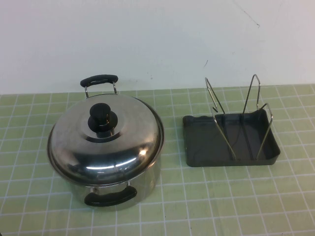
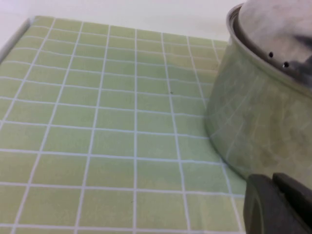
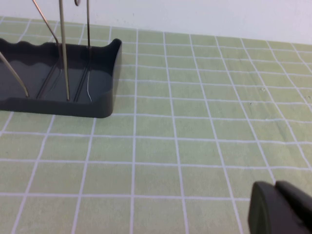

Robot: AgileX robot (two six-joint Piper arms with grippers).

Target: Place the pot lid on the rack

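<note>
Lid (image 1: 106, 137): round, domed, mirror steel; seated flat on pot (image 1: 115, 189), left half of table (image 1: 206, 196), dome up, knob (image 1: 102, 117) pointing straight up at centre. No long axis while flat; disc plane horizontal.

Handling, judged: stiff, moderately heavy, polished surface slippery; rim flush with pot, poor purchase. Best hold: the black knob, pinched from above.

Rack (image 1: 231, 142): dark grey tray, right of pot, near but apart; wire loops (image 1: 238, 113) upright. Long side running left to right. Likely needs lid turned on edge to stand between loops.

Left gripper (image 2: 280, 204): only a dark tip visible in left wrist view, low, just beside pot wall; pressed together, holding nothing.

Right gripper (image 3: 282, 209): dark tip in right wrist view, low over table, apart from rack; likewise pressed together. Neither visible in high view.
</note>
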